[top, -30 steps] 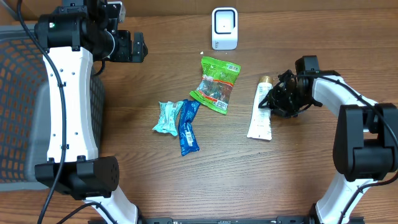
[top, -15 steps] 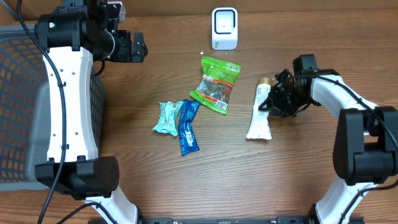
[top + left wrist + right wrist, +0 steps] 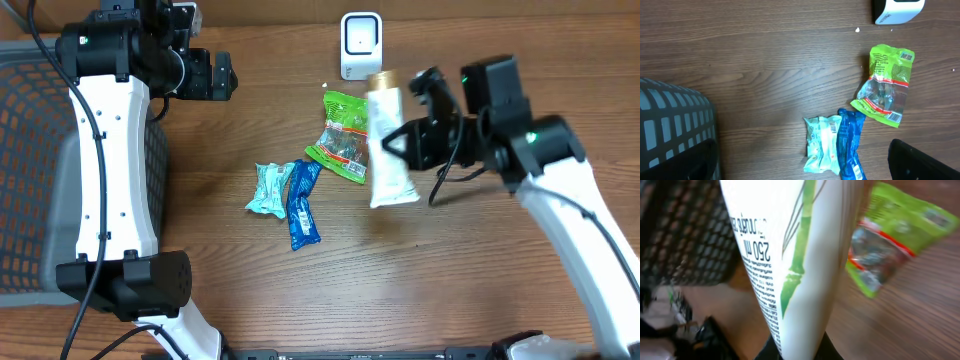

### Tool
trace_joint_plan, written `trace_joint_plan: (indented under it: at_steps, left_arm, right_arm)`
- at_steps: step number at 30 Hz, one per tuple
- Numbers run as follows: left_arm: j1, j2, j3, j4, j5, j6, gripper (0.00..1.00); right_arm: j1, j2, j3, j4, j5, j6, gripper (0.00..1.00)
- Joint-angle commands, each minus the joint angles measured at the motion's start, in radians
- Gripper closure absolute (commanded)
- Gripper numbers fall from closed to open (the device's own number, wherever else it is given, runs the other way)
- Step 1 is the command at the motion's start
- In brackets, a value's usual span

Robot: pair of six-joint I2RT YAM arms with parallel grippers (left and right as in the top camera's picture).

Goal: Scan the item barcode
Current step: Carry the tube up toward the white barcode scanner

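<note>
Right gripper (image 3: 406,140) pinches the white, gold-capped plastic tube (image 3: 386,150) mid-body, aloft just near of the far white scanner (image 3: 361,45): light, squashy, probably slick, so its firmer crimped end looks safer.

Tube (image 3: 388,150) right of snack bag (image 3: 345,140), before scanner (image 3: 361,45).
</note>
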Motion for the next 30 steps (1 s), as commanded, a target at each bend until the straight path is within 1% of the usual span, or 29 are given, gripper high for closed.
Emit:
trace_joint_plan:
  at_steps: [1, 6, 20, 22, 26, 30]
  left_arm:
    - [0.003, 0.005, -0.004, 0.003, 0.011, -0.003, 0.00]
    - [0.003, 0.005, -0.004, 0.003, 0.011, -0.003, 0.00]
    - [0.003, 0.005, -0.004, 0.003, 0.011, -0.003, 0.01]
    - [0.004, 0.005, -0.004, 0.003, 0.011, -0.003, 0.01]
    - [0.003, 0.005, -0.004, 0.003, 0.011, -0.003, 0.00]
    - [0.003, 0.005, -0.004, 0.003, 0.011, -0.003, 0.00]
  right_arm:
    - [0.074, -0.043, 0.017, 0.024, -0.029, -0.016, 0.96]
    - [0.119, -0.059, 0.017, 0.037, -0.028, -0.016, 0.96]
    - [0.119, -0.056, 0.016, 0.084, 0.025, -0.005, 0.96]
    - [0.119, -0.049, 0.016, 0.105, 0.133, 0.039, 0.96]
    - [0.119, 0.003, 0.011, 0.180, 0.504, 0.102, 0.96]
    - [0.119, 0.100, 0.011, 0.290, 0.708, 0.095, 0.96]
